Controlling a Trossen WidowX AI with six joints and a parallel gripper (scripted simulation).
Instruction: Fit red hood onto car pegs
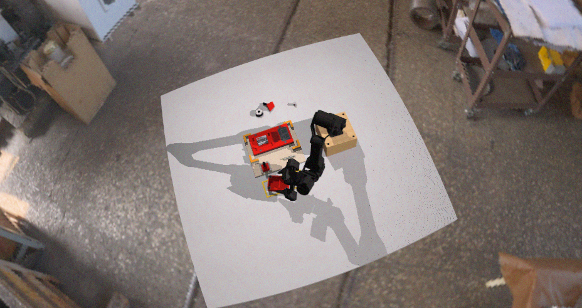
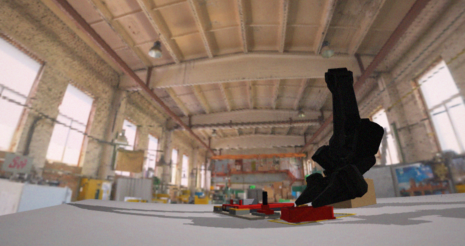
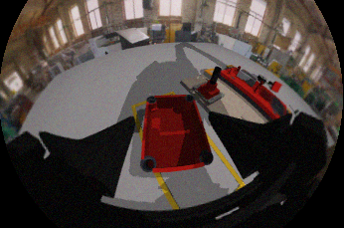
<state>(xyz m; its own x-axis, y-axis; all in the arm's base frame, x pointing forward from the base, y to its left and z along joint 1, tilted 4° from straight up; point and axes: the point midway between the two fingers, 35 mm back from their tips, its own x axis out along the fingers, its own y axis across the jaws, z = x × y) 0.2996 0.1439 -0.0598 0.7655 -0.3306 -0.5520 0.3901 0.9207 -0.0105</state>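
Since the red hood (image 1: 276,183) (image 2: 306,214) (image 3: 175,135), lying within the yellow outline beside the jig (image 1: 253,159), looks light, stiff and perhaps slippery, the gripper (image 1: 286,188) (image 2: 303,204) (image 3: 172,118), spread apart and empty, should pinch its opposite long walls low, sparing the corner bosses

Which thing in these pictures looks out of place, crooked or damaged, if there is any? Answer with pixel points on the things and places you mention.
Nothing looks damaged or spilled. The red hood (image 1: 276,183) (image 2: 307,214) (image 3: 174,133) sits a little askew inside the yellow outline (image 1: 265,190) (image 2: 346,215) (image 3: 226,160) on the table: its sides do not run parallel to the lines. This may be harmless.
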